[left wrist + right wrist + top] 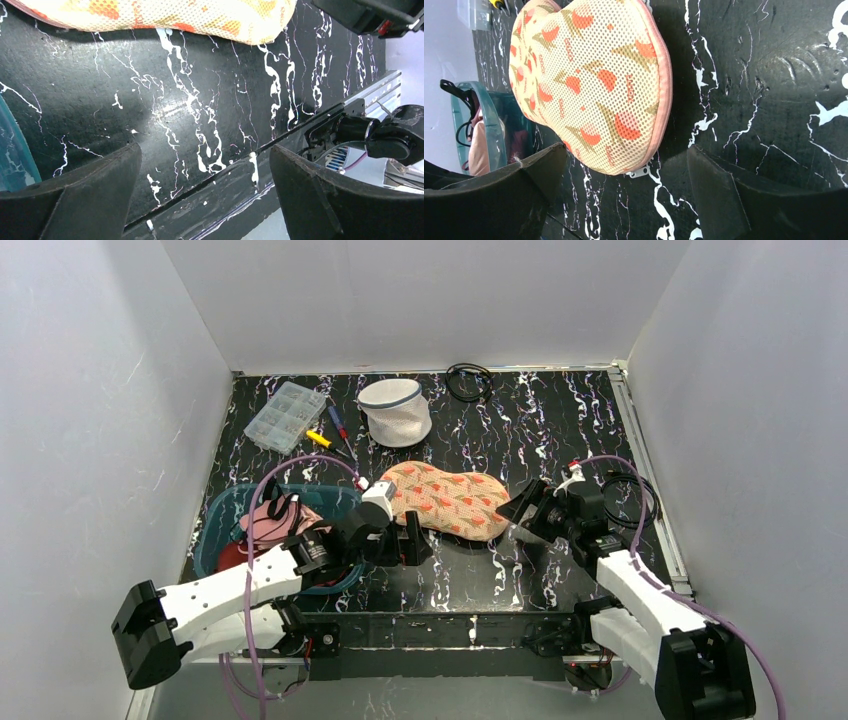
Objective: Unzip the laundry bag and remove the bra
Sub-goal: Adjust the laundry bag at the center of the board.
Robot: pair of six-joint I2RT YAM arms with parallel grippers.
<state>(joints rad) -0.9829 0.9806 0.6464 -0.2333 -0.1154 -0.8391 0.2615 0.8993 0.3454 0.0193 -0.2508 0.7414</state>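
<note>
A small white mesh drum with blue-grey rim trim stands at the back of the table, far from both grippers. The laundry bag, a bra-shaped cream and orange mesh pouch (445, 500) (589, 85) with a pink zipper, lies mid-table. Its white zipper pull (640, 172) points toward my right gripper (518, 517) (624, 155), which is open just right of the pouch. My left gripper (402, 543) (205, 155) is open over bare table in front of the pouch (165, 15). No bra shows plainly.
A teal bin (215, 530) (489, 115) at the left holds pink fabric with black straps. At the back lie a clear organizer box (285, 416), screwdrivers (325, 437) and a black cable ring (468, 380). White walls surround the table.
</note>
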